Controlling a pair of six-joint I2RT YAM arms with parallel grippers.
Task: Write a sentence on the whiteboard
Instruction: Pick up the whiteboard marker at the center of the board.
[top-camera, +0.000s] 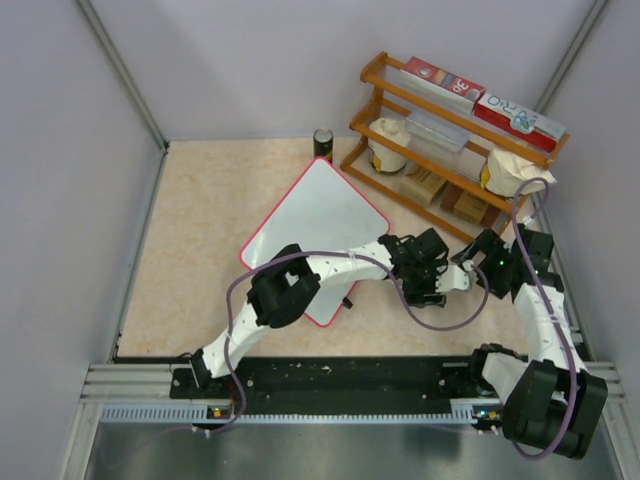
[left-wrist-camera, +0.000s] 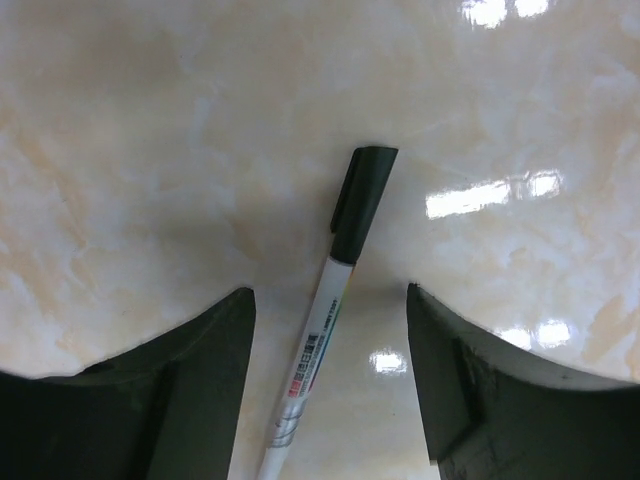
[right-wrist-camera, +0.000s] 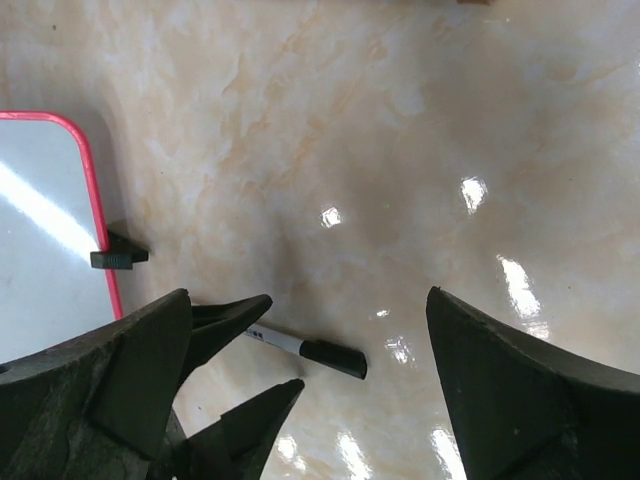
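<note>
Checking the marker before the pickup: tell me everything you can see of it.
The marker is a slim white barrel with a small coloured printed label and a dark clipped cap, cap on. It lies flat on the glossy beige marbled tabletop, between the left gripper's open fingers; gaps show on both sides, so only the tabletop touches it.

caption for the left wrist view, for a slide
Left gripper, jaws open, straddles a capped marker lying on the marbled tabletop, fingers not yet touching it.
</note>
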